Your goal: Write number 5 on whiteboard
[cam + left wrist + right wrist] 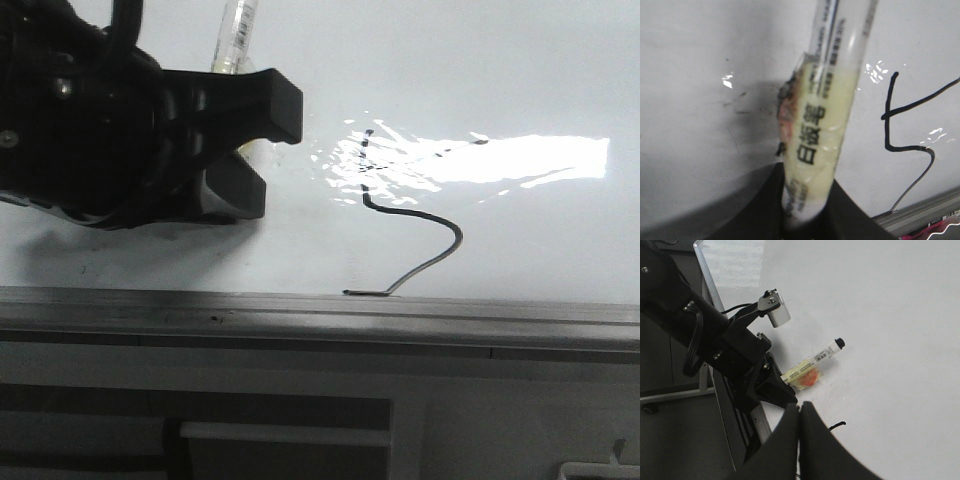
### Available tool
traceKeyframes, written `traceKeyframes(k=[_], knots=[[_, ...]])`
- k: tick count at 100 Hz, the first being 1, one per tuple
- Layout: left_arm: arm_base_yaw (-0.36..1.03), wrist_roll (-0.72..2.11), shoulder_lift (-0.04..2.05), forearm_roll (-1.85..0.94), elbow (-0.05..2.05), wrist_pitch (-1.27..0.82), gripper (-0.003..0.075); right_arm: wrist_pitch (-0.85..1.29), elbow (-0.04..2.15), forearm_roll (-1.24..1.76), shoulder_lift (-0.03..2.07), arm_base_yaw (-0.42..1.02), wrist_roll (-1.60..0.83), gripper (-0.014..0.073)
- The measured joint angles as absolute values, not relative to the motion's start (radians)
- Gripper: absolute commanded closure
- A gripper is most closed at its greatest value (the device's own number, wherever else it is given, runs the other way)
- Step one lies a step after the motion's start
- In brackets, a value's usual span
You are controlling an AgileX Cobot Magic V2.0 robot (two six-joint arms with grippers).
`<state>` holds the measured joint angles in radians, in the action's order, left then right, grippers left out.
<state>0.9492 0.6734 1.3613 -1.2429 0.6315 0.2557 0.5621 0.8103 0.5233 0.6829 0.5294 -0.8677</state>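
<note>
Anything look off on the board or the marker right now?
The marker in the left gripper has yellowed, orange-stained tape around its barrel. The number 5 has its tail running down to the whiteboard frame.

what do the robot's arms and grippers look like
Both are matte black. The left gripper has thick, blocky, angular fingers on a bulky black housing. In the right wrist view the left arm carries a black cable loop and a small white block on a metal bracket. The right gripper has smooth tapered black fingers.

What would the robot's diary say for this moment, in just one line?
left gripper: shut on marker | marker tip: off whiteboard | number 5: drawn | right gripper: shut, empty
</note>
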Motion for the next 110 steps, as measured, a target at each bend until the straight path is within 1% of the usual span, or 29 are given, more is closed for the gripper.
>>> traceKeyframes(k=[6,16,25,33,55,62,69,81,91,98,110], knots=[[0.949,0.673,1.361,-1.252,0.633,0.256,0.063,0.562,0.81,0.525,0.683,0.529,-0.868,0.0657],[0.949,0.673,1.361,-1.266,0.633,0.256,0.051,0.564,0.81,0.53,0.683,0.529,-0.868,0.0657],[0.951,0.671,1.361,-1.281,0.635,0.254,0.0446,0.564,0.81,0.535,0.683,0.529,-0.866,0.0657],[0.955,0.671,1.361,-1.287,0.638,0.252,0.0422,0.564,0.81,0.535,0.683,0.529,-0.866,0.0657],[0.957,0.671,1.361,-1.291,0.64,0.248,0.042,0.564,0.81,0.54,0.683,0.529,-0.866,0.0657],[0.957,0.671,1.361,-1.291,0.64,0.248,0.0405,0.564,0.81,0.541,0.683,0.529,-0.866,0.0657],[0.957,0.671,1.361,-1.291,0.64,0.246,0.0368,0.564,0.81,0.542,0.683,0.529,-0.866,0.0657],[0.959,0.671,1.361,-1.291,0.642,0.241,0.0246,0.564,0.81,0.542,0.683,0.529,-0.866,0.0657],[0.961,0.671,1.36,-1.291,0.644,0.23,0.0166,0.564,0.81,0.542,0.683,0.529,-0.866,0.0657],[0.961,0.671,1.358,-1.291,0.644,0.224,0.0141,0.564,0.81,0.543,0.683,0.529,-0.866,0.0657],[0.961,0.669,1.346,-1.291,0.647,0.224,0.0141,0.564,0.81,0.543,0.683,0.529,-0.866,0.0657]])
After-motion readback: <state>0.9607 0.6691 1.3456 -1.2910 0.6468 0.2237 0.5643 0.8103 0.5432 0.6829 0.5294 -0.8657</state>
